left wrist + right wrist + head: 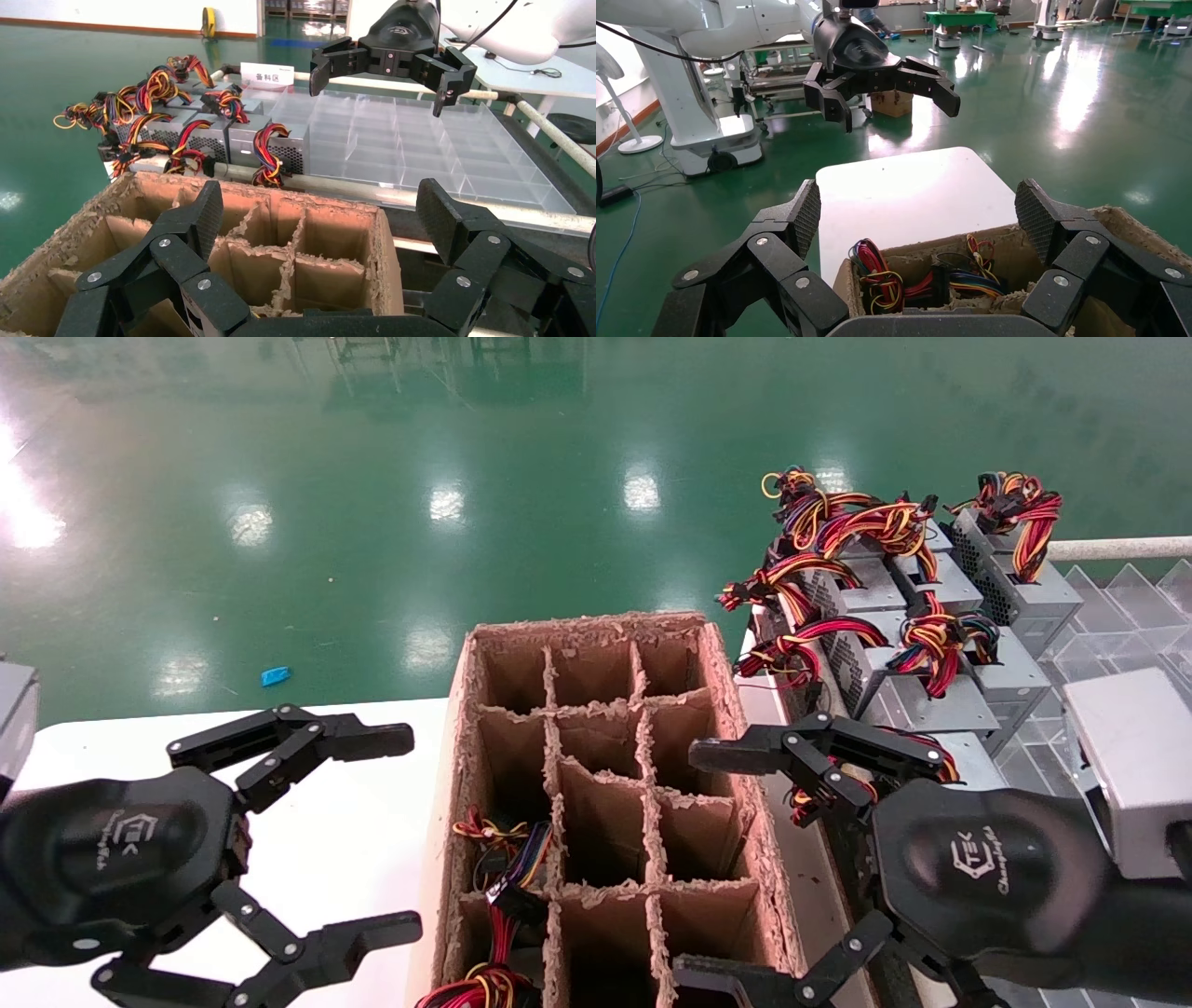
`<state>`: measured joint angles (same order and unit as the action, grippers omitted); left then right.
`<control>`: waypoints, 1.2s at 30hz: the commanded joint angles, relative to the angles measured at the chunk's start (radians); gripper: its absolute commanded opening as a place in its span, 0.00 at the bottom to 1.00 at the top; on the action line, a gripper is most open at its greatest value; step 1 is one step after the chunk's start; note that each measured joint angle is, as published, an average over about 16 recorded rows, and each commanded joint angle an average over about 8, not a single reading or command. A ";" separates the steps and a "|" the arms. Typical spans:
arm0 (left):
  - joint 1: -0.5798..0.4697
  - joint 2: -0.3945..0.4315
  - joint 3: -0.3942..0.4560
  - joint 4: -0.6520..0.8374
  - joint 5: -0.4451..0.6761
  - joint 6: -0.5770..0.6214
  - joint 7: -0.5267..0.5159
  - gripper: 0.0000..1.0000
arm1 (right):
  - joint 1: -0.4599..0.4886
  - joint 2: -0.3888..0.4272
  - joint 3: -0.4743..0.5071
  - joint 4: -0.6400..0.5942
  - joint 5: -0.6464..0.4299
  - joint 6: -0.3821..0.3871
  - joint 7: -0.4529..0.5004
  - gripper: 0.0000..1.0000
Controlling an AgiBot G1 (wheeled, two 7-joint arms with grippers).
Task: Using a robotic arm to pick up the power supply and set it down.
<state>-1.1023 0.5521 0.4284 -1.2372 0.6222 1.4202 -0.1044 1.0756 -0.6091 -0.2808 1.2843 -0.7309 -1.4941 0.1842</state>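
Floor (372, 477) — glossy green, white light reflections; one small blue scrap (276, 675) on it.
Bench (326, 859) — plain white top.
Cardboard box (717, 672) — brown, ragged pale fibre along the cut edges of its dividers.
Power supplies (931, 700) — grey sheet metal, fine perforated dot grilles; wire bundles (931, 640) banded red, yellow, orange and black, some purple.
Wires inside the box (498, 859) — red, yellow, black, with blue and purple strands.
Left tool (400, 831) and right tool (694, 864) — black throughout, white "TEK" logo on each body; finger pads (207, 214) carry a fine cross-hatch texture.
Tray (422, 140) — clear plastic grid.
Label (267, 74) — white, dark characters.
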 commanded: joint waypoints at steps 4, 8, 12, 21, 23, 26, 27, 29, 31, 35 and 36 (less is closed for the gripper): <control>0.000 0.000 0.000 0.000 0.000 0.000 0.000 1.00 | 0.000 0.000 0.000 0.000 0.000 0.000 0.000 1.00; 0.000 0.000 0.000 0.000 0.000 0.000 0.000 1.00 | 0.000 0.000 0.000 0.000 0.000 0.000 0.000 1.00; 0.000 0.000 0.000 0.000 0.000 0.000 0.000 1.00 | 0.000 0.000 0.000 0.000 0.000 0.000 0.000 1.00; 0.000 0.000 0.000 0.000 0.000 0.000 0.000 1.00 | 0.000 0.000 0.000 0.000 0.000 0.000 0.000 1.00; 0.000 0.000 0.000 0.000 0.000 0.000 0.000 1.00 | 0.000 0.000 0.000 0.000 0.000 0.000 0.000 1.00; 0.000 0.000 0.000 0.000 0.000 0.000 0.000 1.00 | 0.000 0.000 0.000 0.000 0.000 0.000 0.000 1.00; 0.000 0.000 0.000 0.000 0.000 0.000 0.000 1.00 | 0.000 0.000 0.000 0.000 0.000 0.000 0.000 1.00; 0.000 0.000 0.000 0.000 0.000 0.000 0.000 1.00 | 0.000 0.000 0.000 0.000 0.000 0.000 0.000 1.00; 0.000 0.000 0.000 0.000 0.000 0.000 0.000 1.00 | 0.000 0.000 0.000 0.000 0.000 0.000 0.000 1.00; 0.000 0.000 0.000 0.000 0.000 0.000 0.000 1.00 | 0.000 0.000 0.000 0.000 0.000 0.000 0.000 1.00; 0.000 0.000 0.000 0.000 0.000 0.000 0.000 1.00 | 0.000 0.000 0.000 0.000 0.000 0.000 0.000 1.00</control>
<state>-1.1023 0.5521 0.4284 -1.2372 0.6222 1.4202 -0.1044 1.0756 -0.6091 -0.2808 1.2843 -0.7309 -1.4942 0.1843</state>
